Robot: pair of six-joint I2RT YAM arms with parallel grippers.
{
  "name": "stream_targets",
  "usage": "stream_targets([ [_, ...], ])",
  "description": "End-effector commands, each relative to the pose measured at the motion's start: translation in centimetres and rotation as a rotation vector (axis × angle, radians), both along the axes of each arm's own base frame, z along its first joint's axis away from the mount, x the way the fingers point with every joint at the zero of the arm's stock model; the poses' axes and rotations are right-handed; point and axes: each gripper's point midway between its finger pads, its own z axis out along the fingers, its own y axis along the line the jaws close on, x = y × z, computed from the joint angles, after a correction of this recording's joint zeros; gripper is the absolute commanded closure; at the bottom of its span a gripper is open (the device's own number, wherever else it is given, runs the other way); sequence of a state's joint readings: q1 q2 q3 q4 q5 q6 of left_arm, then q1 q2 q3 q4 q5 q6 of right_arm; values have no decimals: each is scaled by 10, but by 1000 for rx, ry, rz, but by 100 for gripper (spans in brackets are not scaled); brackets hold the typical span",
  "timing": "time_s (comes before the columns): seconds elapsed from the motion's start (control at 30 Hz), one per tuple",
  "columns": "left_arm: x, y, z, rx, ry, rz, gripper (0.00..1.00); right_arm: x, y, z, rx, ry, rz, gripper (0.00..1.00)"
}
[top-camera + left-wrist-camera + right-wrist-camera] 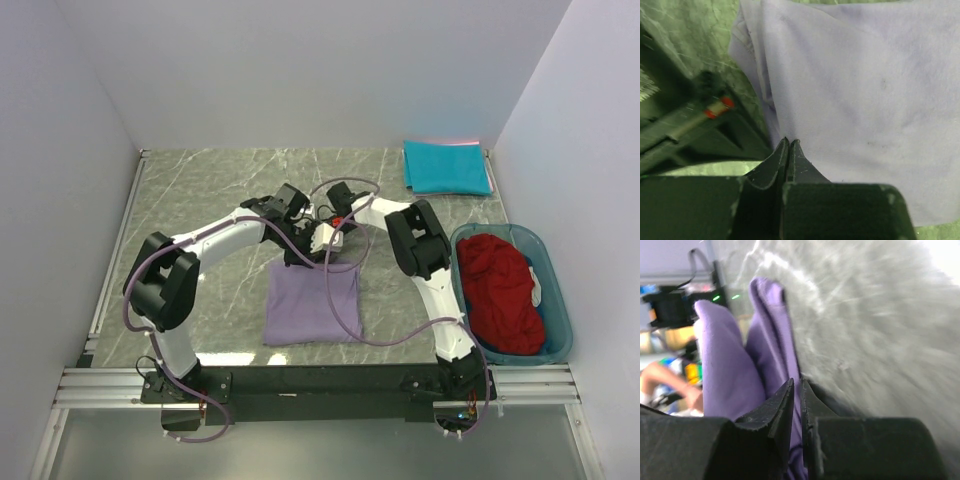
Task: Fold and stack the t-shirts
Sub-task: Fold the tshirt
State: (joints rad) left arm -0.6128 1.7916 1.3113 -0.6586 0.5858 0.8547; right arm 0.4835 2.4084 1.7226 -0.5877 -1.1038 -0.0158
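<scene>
The lavender t-shirt (310,308) lies folded at the table's middle, near the arms. My left gripper (293,258) is near the middle of its far edge. In the left wrist view its jaws (789,140) are pressed together on the edge of the lavender cloth (865,90), which creases toward the tips. My right gripper (333,262) is beside the left one. It (796,381) is shut on a raised fold of the lavender cloth (725,365), which runs down between the fingers. A teal t-shirt (447,167) lies folded at the back right. A dark red t-shirt (505,290) is heaped in the bin.
The translucent teal bin (558,310) stands at the right edge beside the right arm. White walls close in the green marble table (200,190) on three sides. A black rail (320,380) with both arm bases runs along the near edge.
</scene>
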Motion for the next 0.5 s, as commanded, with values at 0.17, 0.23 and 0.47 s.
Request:
stream_targets([
  [0.17,16,-3,27,-21,-123,14,99,-19,11,-22,4,81,59,83],
  [0.23,21,-3,34,-23,-155,20,99,-21,11,-25,4,87,63,83],
  [0.47,38,-6,42,-19,-222,27,99,-26,9,-27,4,108,69,84],
])
